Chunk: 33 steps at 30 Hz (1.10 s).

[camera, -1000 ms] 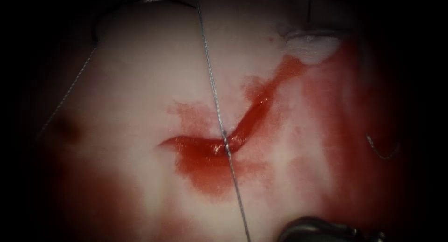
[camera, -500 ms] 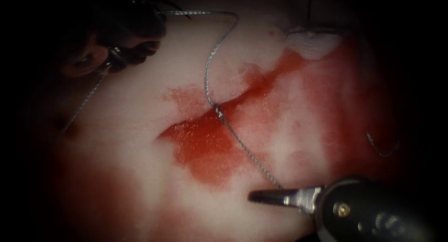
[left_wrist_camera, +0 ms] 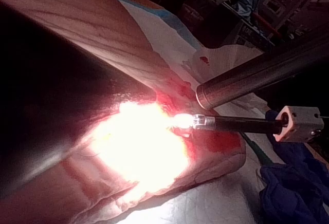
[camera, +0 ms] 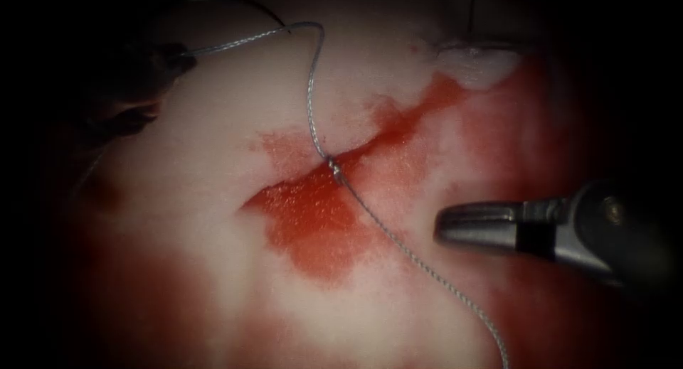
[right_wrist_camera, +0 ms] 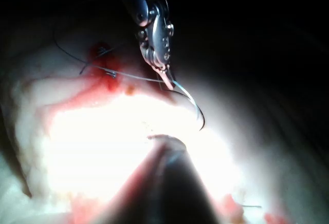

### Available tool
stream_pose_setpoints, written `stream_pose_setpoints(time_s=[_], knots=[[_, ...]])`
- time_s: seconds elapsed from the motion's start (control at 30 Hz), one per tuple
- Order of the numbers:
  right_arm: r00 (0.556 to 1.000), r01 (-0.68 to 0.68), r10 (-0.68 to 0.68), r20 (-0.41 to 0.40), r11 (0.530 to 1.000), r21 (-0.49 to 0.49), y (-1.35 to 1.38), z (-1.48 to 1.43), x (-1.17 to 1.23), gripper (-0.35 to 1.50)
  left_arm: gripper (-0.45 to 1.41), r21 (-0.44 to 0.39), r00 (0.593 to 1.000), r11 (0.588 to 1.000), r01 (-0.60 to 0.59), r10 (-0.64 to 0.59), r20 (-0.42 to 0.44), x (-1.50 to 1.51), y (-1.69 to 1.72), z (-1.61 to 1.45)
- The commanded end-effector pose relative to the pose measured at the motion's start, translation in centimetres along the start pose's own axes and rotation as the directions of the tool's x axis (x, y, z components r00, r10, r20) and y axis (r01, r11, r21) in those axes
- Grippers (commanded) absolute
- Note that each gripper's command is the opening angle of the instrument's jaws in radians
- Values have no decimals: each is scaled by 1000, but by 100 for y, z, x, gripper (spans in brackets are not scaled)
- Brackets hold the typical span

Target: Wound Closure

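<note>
Pale tissue (camera: pixel 213 127) wet with red fluid (camera: pixel 313 227) lies under your right tool (camera: pixel 445 225), whose jaws are closed on nothing; half a second ago it sat lower, touching the thread (camera: pixel 398 244), and now it hangs apart, right of the cut (camera: pixel 356 156). Your right wrist view shows the left tool (right_wrist_camera: pixel 167 82) clenched where thread meets the needle (right_wrist_camera: pixel 193 106), clear of the tissue. The endoscope shows the knot (camera: pixel 333 166) on the cut.

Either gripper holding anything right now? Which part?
Left gripper is shut on the thread close to the needle, which hangs free of the tissue. Right gripper holds nothing.
</note>
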Motion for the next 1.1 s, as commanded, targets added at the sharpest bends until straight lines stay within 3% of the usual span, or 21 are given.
stream_pose_setpoints(time_s=[0.03,0.13,0.33,0.63,0.9,1.1], knots=[[1000,-22,23,5,998,-51,10,12,11,-35,-45,-5,1000,1000,5,-4,8,-13,5,1],[996,-47,55,70,992,-115,25,29,6,-35,-45,-9,1000,1000,5,-5,13,-17,8,3],[994,-62,65,93,997,-39,47,60,-13,-35,-45,-14,1000,1000,7,-6,15,-19,6,5],[993,-73,71,99,997,19,32,84,-6,-35,-45,-18,1000,1000,8,-8,14,-21,5,8],[991,-92,90,94,996,13,36,103,5,-35,-45,-18,1000,1000,8,-8,15,-20,4,8],[989,-73,71,130,997,15,42,115,-8,-35,-45,-21,1000,1000,8,-8,16,-19,3,9]])
